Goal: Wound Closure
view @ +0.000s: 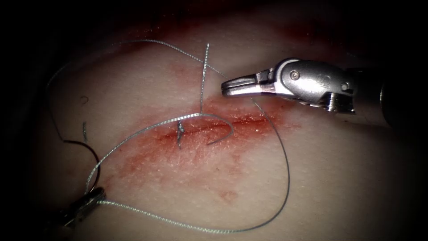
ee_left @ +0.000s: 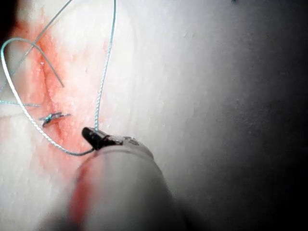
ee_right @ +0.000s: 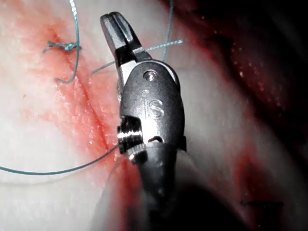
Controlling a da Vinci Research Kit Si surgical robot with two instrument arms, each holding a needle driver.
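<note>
Thread (view: 187, 117) loops across the tissue (view: 339, 178) (knot (view: 180, 130) on cut (view: 232, 124)).

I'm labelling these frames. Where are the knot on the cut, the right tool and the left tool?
knot (view: 180, 130): endoscope view, its tied middle on the cut.
right tool (view: 232, 87): endoscope view, between its jaw tips.
left tool (ee_left: 92, 135): left wrist view, jaw tips shut on thread.
</note>
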